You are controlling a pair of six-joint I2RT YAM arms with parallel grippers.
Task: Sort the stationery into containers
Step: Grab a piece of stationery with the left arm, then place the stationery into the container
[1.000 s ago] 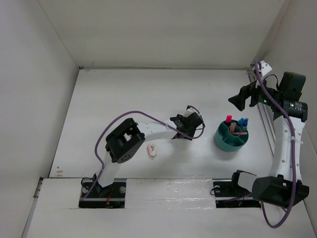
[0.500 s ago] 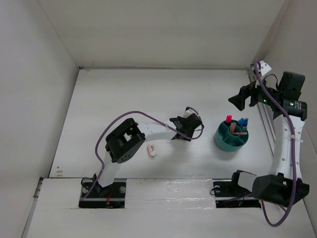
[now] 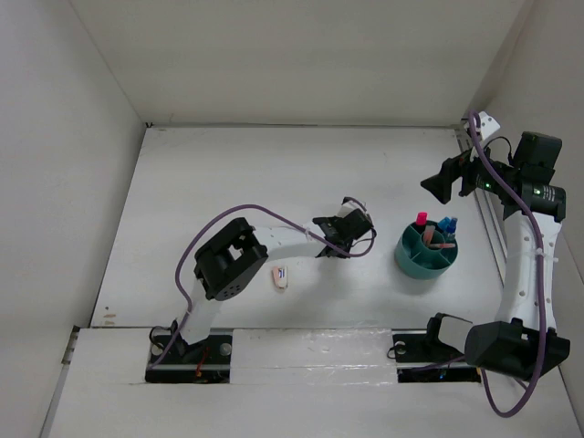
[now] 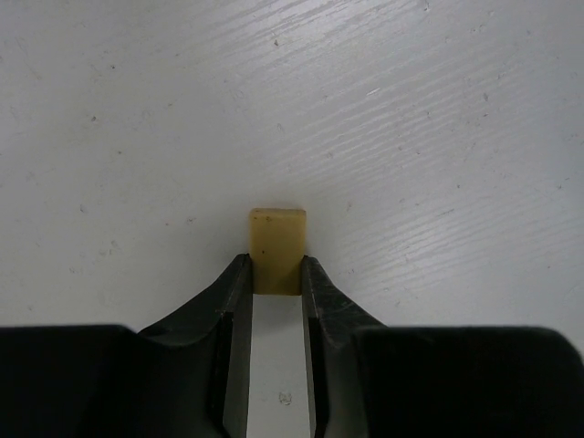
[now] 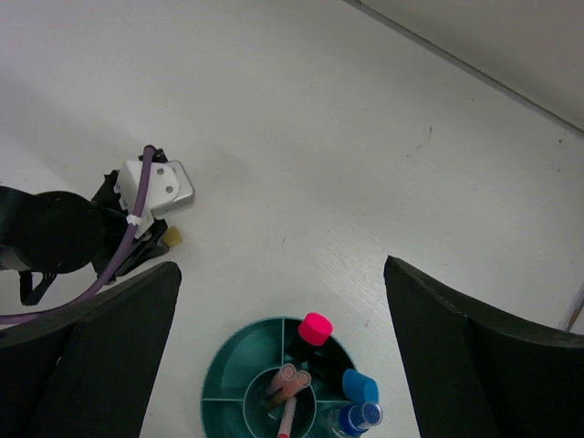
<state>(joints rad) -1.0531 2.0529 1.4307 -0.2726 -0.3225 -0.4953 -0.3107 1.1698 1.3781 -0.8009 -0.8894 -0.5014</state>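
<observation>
My left gripper (image 4: pixel 276 265) is shut on the tan eraser cube (image 4: pixel 277 239), gripping its near half close above the white table; I cannot tell whether it touches. From above, this gripper (image 3: pixel 353 238) is left of the teal organiser cup (image 3: pixel 412 256). The eraser also shows in the right wrist view (image 5: pixel 172 237). The cup (image 5: pixel 219 388) holds the pink-capped highlighter (image 5: pixel 316 328), the blue-capped highlighter (image 5: pixel 359 387), the clear bottle (image 5: pixel 358 420) and thin pink-orange pens (image 5: pixel 290 383). My right gripper (image 5: pixel 283 338) is wide open and empty, high above the cup. The pinkish stapler (image 3: pixel 281 277) lies near my left arm's elbow.
White walls close in the table at the left, back and right. A metal rail (image 3: pixel 494 228) runs along the right edge beside the cup. My left arm's purple cable (image 3: pixel 274 217) loops over the table's middle.
My left wrist has shifted very slightly toward the near left and its gripper has closed on the eraser. My right arm has not moved.
</observation>
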